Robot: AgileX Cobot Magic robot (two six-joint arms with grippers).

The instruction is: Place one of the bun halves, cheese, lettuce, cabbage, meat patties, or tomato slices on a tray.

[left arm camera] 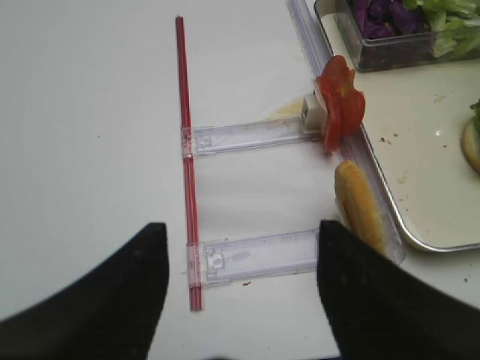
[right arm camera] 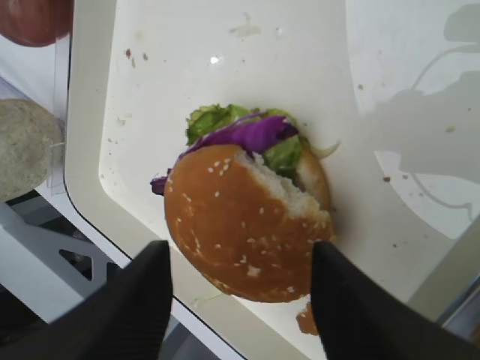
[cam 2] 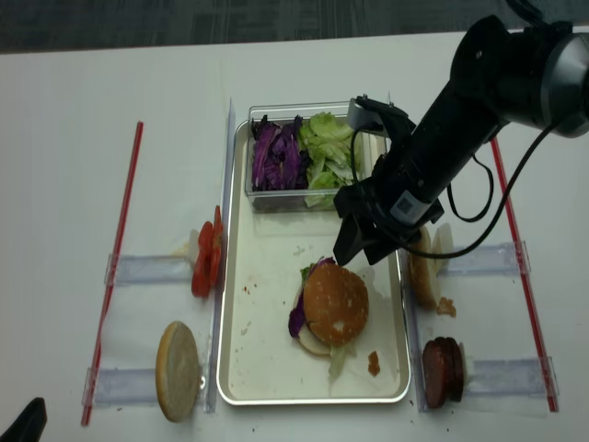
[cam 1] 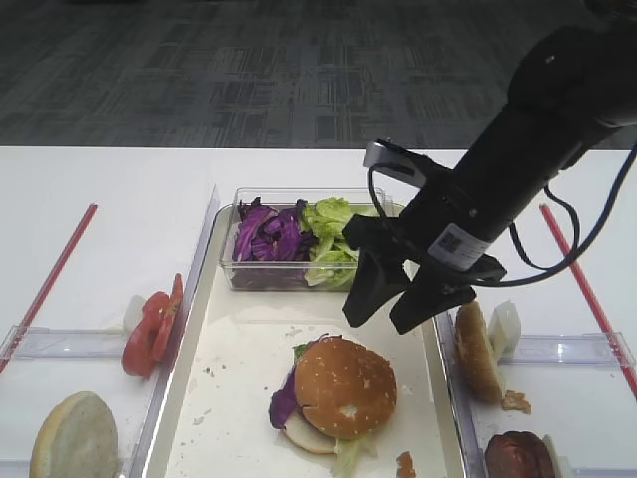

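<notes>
White table [cam 1: 100,199]: right claw [cam 1: 398,304] spread, empty, above seeded bun [cam 1: 343,386]; clear box [cam 1: 299,244] behind.

In the first high view, the meat patties [cam 1: 519,455] and the pale bun half [cam 1: 75,438] are cut off by the lower edge. The lettuce inside the stack is partly hidden under the sesame bun top [cam 1: 344,386]. Part of the tray [right arm camera: 88,150] is covered by the fingers of the right pincer [right arm camera: 240,300]. The left pincer [left arm camera: 236,289] is seen only as two blurred dark fingers.
</notes>
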